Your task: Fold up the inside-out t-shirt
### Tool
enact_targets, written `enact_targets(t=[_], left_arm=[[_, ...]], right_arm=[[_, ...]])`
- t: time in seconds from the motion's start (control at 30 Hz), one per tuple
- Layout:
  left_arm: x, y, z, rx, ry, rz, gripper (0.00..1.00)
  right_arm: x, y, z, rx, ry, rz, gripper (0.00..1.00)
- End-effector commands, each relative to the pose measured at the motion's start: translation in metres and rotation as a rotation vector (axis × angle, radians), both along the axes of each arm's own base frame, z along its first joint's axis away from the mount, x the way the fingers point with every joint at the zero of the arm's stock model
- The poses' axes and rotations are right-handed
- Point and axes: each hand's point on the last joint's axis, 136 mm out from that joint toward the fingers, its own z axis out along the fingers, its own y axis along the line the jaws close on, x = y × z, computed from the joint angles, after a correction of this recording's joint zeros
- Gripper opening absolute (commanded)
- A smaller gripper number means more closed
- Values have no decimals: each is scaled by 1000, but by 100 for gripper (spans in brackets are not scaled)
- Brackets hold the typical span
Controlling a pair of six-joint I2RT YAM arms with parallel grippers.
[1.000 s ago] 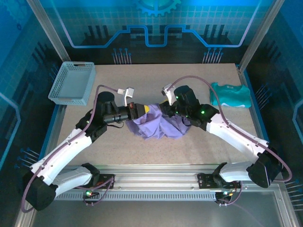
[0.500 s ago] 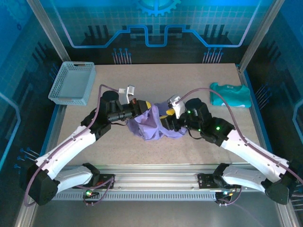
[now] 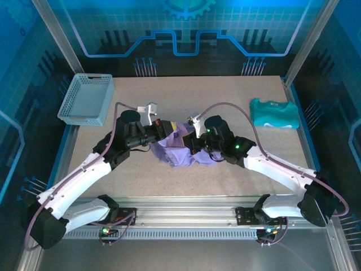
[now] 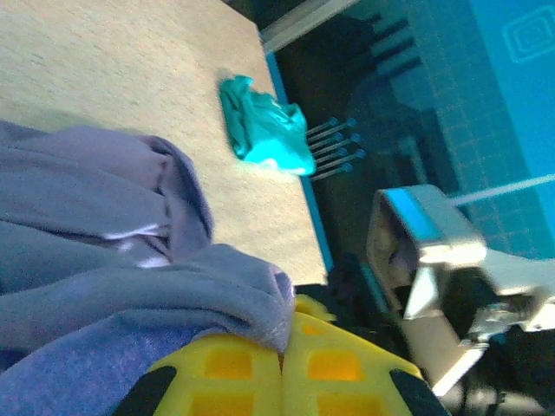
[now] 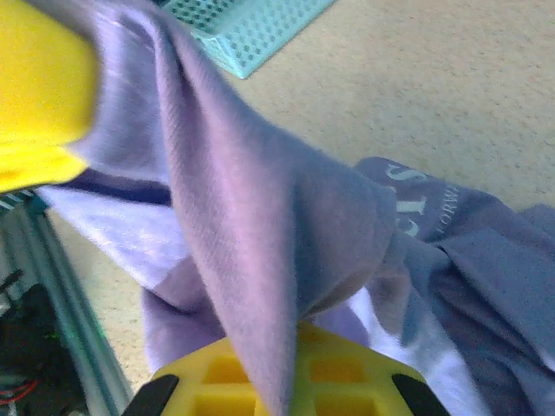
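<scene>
Top view: the lavender t-shirt (image 3: 176, 153) lies bunched mid-surface (image 3: 225, 90). The left fingers (image 3: 171, 127) are clenched on cloth at its 11 o'clock, the right fingers (image 3: 192, 143) at about 1 o'clock.

Left wrist: the closed yellow fingers pinch a purple fold.

Right wrist: the fingers clamp a raised ridge of cloth, with pale lettering at 3 o'clock.

Soft, matt lavender knit cloth t-shirt (image 3: 176, 150), creased; speckled matt beige tabletop (image 3: 225, 93); light blue plastic mesh basket (image 3: 86, 100) far left; smooth yellow plastic finger pads (image 4: 227, 368); brushed metal rail (image 3: 186, 217) near.
</scene>
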Motion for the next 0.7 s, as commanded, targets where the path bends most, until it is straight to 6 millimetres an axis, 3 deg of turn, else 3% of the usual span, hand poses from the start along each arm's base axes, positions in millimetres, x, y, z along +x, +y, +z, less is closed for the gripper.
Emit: enact_targets(t=[0.0, 0.17, 0.43, 0.67], left_arm=[[16, 36, 1, 149, -66, 129, 0], [24, 46, -1, 172, -79, 113, 7], [-3, 28, 2, 188, -175, -101, 27], [-19, 6, 9, 47, -195, -229, 38]], right_arm=[[-22, 17, 43, 190, -49, 205, 0], [-30, 17, 61, 277, -60, 298, 0], [-12, 9, 71, 356, -42, 288, 0], [-8, 10, 74, 355, -37, 301, 0]])
